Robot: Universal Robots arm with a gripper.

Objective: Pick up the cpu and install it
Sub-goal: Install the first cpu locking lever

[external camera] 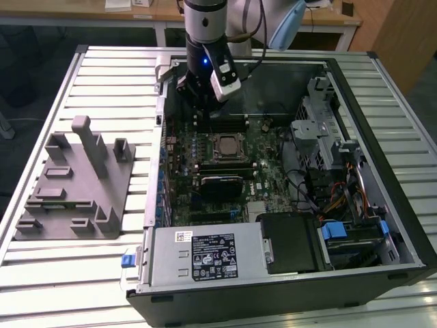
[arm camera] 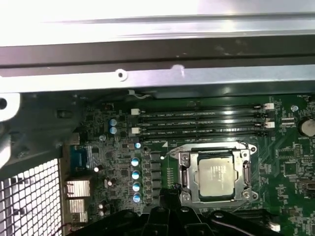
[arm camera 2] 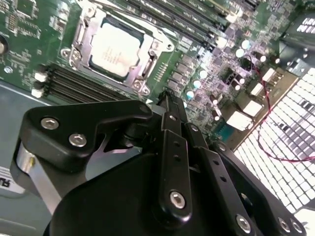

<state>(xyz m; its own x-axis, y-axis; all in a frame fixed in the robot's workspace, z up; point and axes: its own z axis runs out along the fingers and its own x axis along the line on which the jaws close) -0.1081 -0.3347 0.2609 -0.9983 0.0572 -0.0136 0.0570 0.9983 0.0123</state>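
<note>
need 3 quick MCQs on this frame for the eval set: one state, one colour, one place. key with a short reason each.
1. The computer case is:
A) shut, panel on
B) open, motherboard exposed
C) standing upright

2. The fixture at the exterior view's left of the case is:
A) grey
B) red
C) yellow

3. The cpu is:
A) on the fixture
B) on the power supply
C) in the socket

Key:
1 B, the case lies flat and the board shows from above.
2 A, the fixture is plain grey all over.
3 C, in both wrist views the cpu's silvery top sits inside the socket frame.
</note>
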